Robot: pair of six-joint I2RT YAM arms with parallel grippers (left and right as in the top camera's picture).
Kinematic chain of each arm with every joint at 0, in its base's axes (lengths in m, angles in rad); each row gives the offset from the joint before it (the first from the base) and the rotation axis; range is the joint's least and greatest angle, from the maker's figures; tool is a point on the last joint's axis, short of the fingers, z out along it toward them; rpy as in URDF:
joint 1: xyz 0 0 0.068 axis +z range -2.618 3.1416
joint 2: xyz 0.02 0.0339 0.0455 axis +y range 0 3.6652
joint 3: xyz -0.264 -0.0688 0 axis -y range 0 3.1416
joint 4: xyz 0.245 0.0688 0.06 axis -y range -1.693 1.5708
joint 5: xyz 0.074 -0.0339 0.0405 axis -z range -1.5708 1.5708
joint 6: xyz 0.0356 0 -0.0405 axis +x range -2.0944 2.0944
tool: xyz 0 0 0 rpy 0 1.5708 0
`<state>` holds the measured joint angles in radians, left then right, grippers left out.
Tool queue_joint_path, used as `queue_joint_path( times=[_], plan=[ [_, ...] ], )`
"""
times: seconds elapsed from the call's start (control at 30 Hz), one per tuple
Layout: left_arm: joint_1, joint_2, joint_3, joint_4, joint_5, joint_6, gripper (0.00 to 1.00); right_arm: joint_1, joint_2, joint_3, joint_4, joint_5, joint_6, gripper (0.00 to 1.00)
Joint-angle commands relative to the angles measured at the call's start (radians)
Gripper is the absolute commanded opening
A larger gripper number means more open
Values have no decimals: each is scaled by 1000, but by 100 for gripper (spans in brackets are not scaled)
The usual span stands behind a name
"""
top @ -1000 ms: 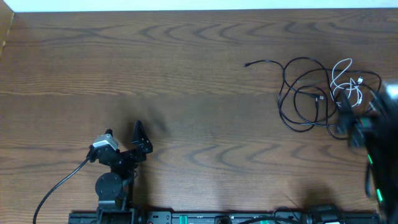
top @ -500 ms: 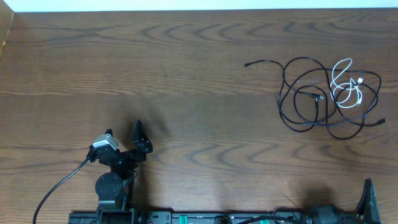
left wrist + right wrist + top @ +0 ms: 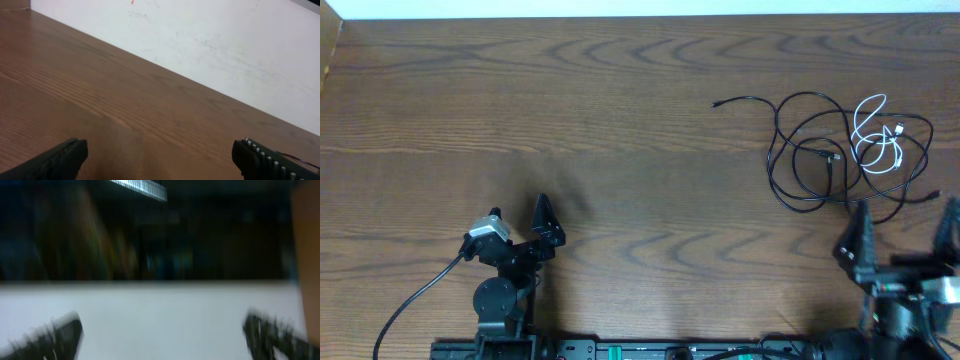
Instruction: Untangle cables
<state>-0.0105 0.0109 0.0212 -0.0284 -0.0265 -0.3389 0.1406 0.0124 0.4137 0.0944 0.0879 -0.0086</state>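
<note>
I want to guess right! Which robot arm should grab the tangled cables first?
Probably the right: the right gripper is open, high up on the cables' side, while the left gripper is far across the table.

A: Overhead camera?
B: High up, looking straight down on the brown wood-grain table (image 3: 620,100).
A: Wrist cameras?
B: Left sits low, close over that same tabletop, facing a white wall (image 3: 225,40). Right is too blurred to tell its aim.

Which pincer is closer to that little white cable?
The right. The right pincer is high up and well short of the white cable, on the robot's side of the black tangle around it. The left pincer is far off to the cable's left.
</note>
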Motion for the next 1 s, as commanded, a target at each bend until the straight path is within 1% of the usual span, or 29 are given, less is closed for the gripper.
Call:
queue_joint_path(
  times=[0.0, 0.1, 0.27, 0.33, 0.43, 0.63, 0.7, 0.97],
  plan=[
    [-2, -6, -17, -44, -7, 13, 98, -2, -7, -187, 188, -15, 142, 99],
    [-2, -6, -17, -44, -7, 13, 98, -2, -7, -294, 308, -12, 174, 99],
    [-2, -6, -17, -44, -7, 13, 98, -3, -7, -405, 324, -8, 209, 99],
    [-2, -6, -17, -44, -7, 13, 98, -3, -7, -408, 245, 6, 242, 99],
    [-2, -6, -17, -44, -7, 13, 98, -3, -7, -408, 154, 10, 248, 99],
    [-2, -6, -17, -44, -7, 13, 98, -3, -7, -408, -158, 6, 248, 99],
    [-2, -6, -17, -44, -7, 13, 98, -3, -5, -408, -161, -5, 217, 99],
    [-2, -6, -17, -44, -7, 13, 98, -3, -3, -408, -162, -5, 217, 99]
  ],
)
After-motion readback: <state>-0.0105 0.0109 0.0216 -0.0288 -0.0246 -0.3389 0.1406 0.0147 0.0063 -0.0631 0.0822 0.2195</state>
